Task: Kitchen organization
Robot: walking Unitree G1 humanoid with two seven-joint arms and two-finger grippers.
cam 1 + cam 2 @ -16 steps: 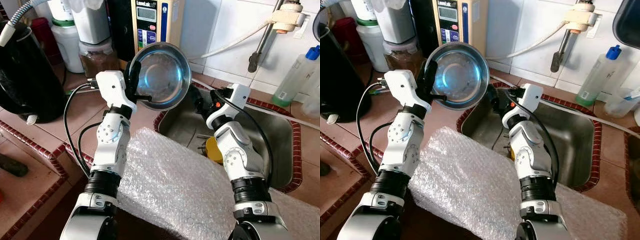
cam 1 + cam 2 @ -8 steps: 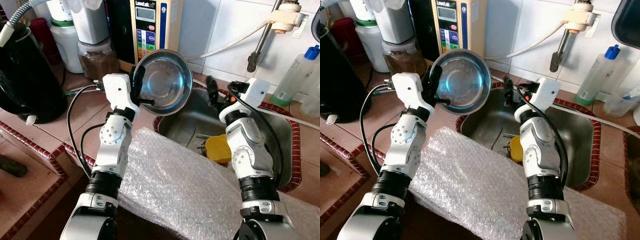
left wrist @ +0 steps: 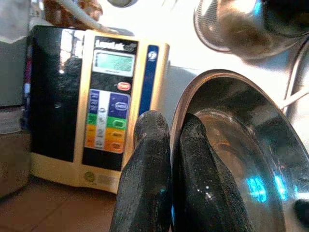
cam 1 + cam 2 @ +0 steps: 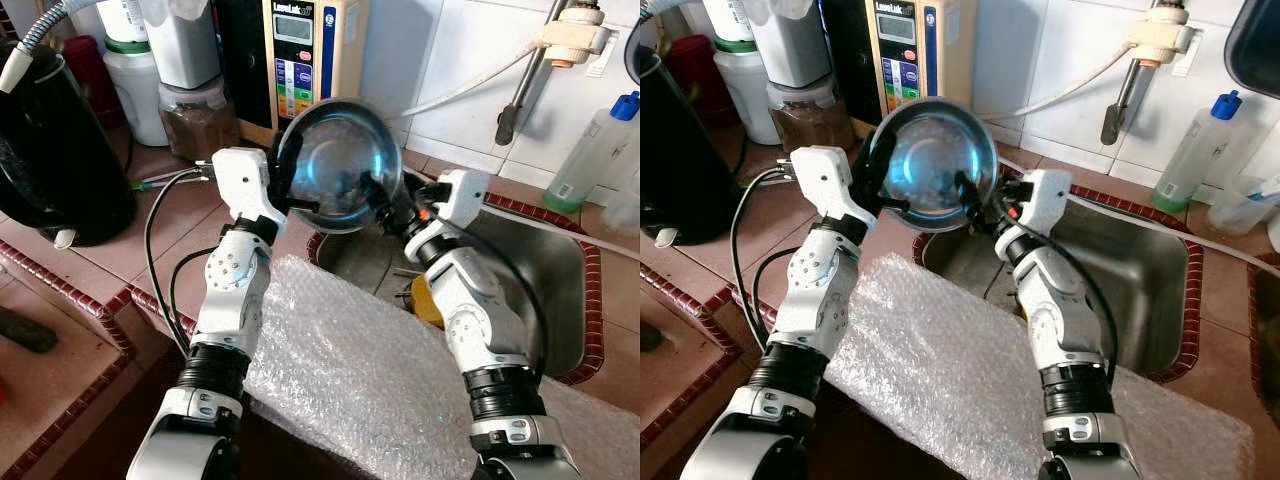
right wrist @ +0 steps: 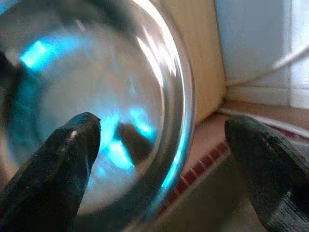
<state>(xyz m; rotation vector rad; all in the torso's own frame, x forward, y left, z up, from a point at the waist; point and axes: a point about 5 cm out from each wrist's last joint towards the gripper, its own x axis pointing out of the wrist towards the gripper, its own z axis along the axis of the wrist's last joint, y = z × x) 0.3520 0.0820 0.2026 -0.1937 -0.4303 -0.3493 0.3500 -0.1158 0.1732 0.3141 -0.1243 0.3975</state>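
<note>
A steel bowl (image 4: 340,165) is held up on edge above the near corner of the sink (image 4: 560,300), its hollow turned toward the robot, with its rim pinched between the closed fingers of the left gripper (image 3: 166,159), one finger inside the rim and one behind it. The right gripper (image 5: 164,159) is set at the opposite side of the bowl with its fingers (image 5: 53,164) spread wide, one lying over the hollow and the other outside the rim, so that the rim runs between them without being clamped. The step in hand is judged to be a hand-over of the bowl from left to right above the sink. For the next move, the right fingers would need to be closed squarely on the rim before the left pinch is released, since a smooth steel edge held by one side may slip or swing; a yellow object (image 4: 428,300) lies in the sink below the right fingers
</note>
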